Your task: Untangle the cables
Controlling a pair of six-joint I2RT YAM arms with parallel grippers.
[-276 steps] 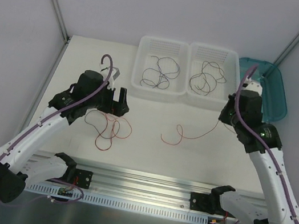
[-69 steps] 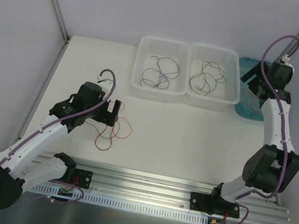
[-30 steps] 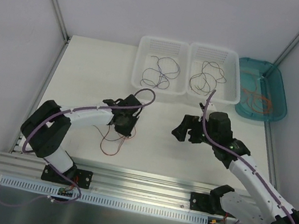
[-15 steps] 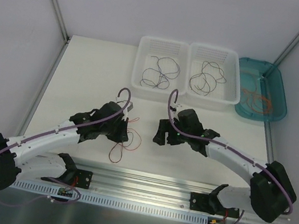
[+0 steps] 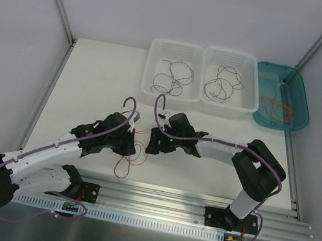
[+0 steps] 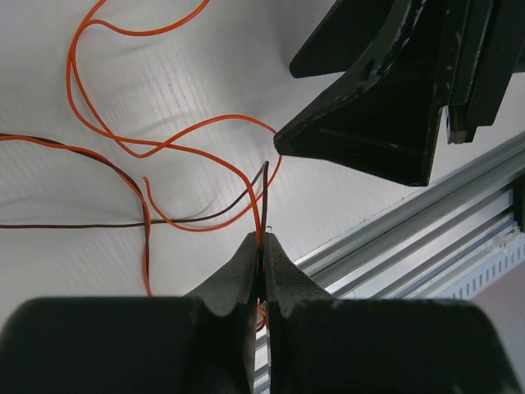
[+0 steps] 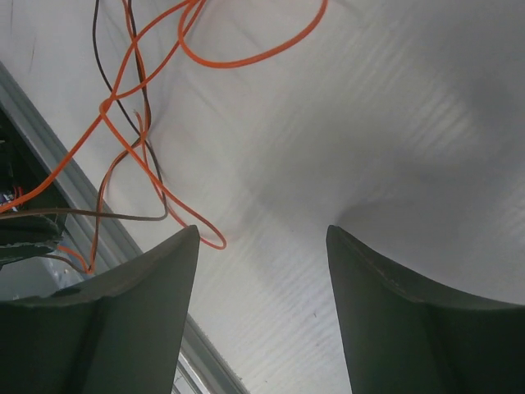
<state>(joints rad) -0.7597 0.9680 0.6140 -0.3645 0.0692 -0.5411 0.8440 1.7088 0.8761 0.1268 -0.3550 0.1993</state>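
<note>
On the left, the left gripper (image 6: 262,242) was seen clamped tight on the cables (image 6: 164,148) — an orange strand (image 6: 238,176) and a dark strand (image 6: 123,223) were pinched together right at the fingertips. The tangle (image 5: 126,159) was found lying on the table (image 5: 92,83), near the front rail (image 5: 154,194). These wires were judged hair-thin, nearly weightless and limp — easily slipped from a grip, easily kinked if yanked. A hold would best be taken on one colour, near a free end, clear of any crossing. To the right, the right gripper (image 7: 262,238) was held with jaws apart, nothing between them; orange loops (image 7: 246,61) were spotted just beside one finger (image 7: 123,304).
</note>
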